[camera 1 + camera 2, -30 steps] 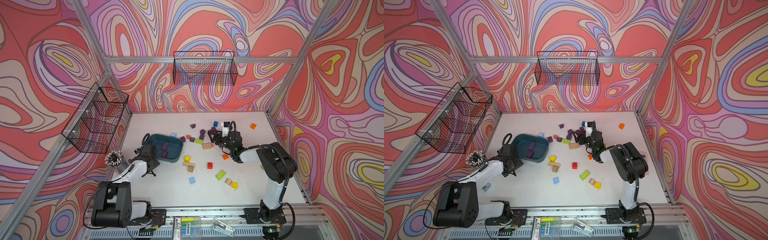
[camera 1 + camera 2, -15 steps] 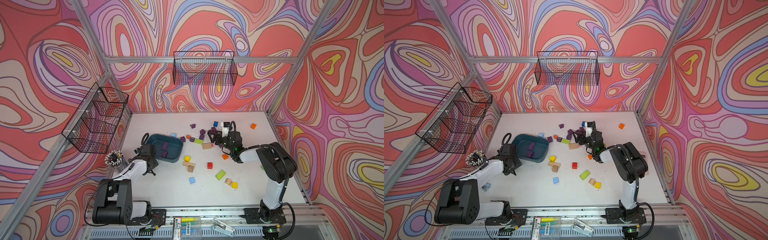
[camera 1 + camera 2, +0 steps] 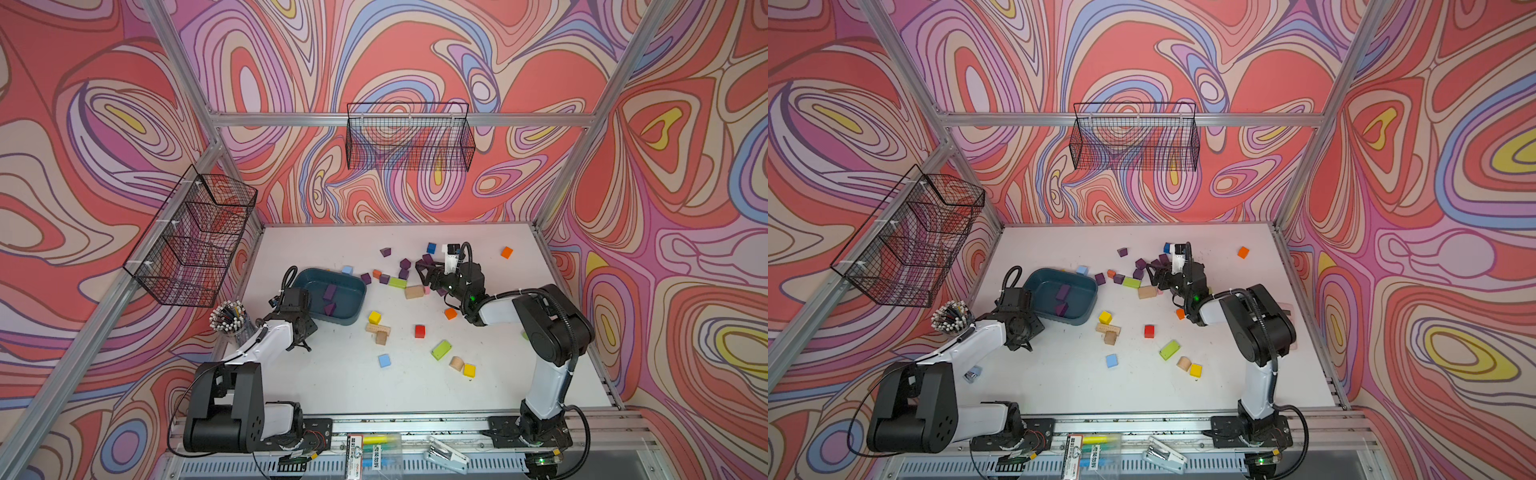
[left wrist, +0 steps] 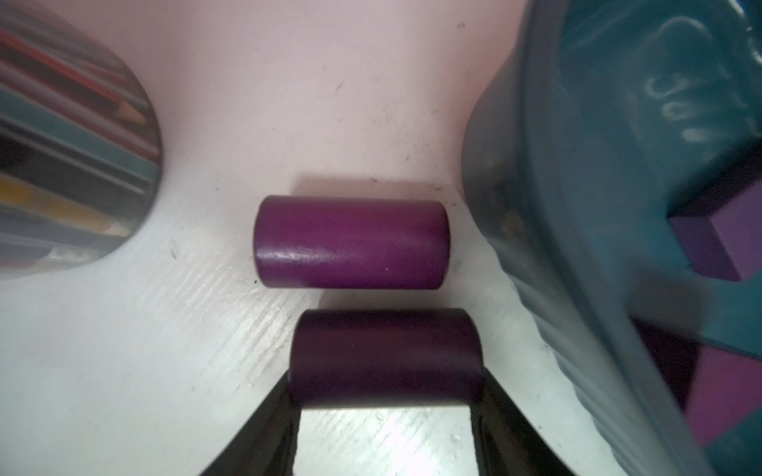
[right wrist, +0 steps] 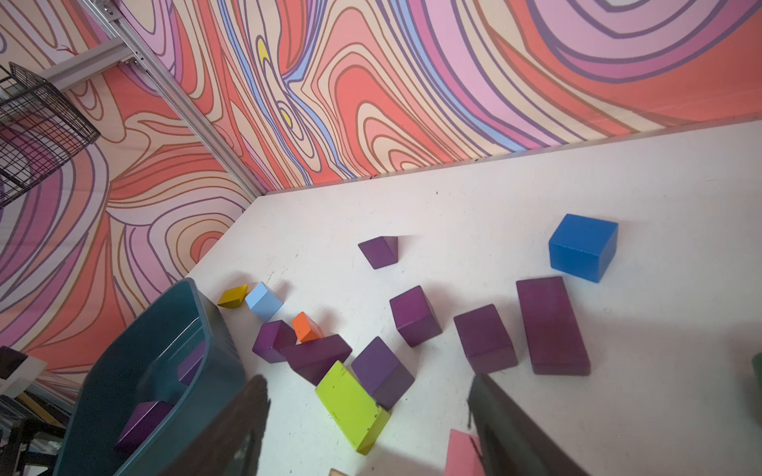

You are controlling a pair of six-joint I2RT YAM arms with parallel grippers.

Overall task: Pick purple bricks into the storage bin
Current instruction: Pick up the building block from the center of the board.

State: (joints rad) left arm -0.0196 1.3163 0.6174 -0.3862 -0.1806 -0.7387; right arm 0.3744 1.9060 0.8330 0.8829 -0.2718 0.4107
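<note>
We see our left gripper (image 4: 385, 395) clamped on a purple cylinder (image 4: 385, 354) just beside the bin (image 4: 556, 165) — round, it may slip out, or clip the wall on lifting. Our right gripper (image 5: 367, 387) gapes empty over loose purple bricks (image 5: 414, 315)

Glossy plastic storage bin (image 4: 577, 214); scuffed matt table (image 4: 156, 354)

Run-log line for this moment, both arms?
left gripper: shut on purple cylinder beside storage bin | right gripper: open, by loose purple bricks | inside bin: two purple bricks
</note>
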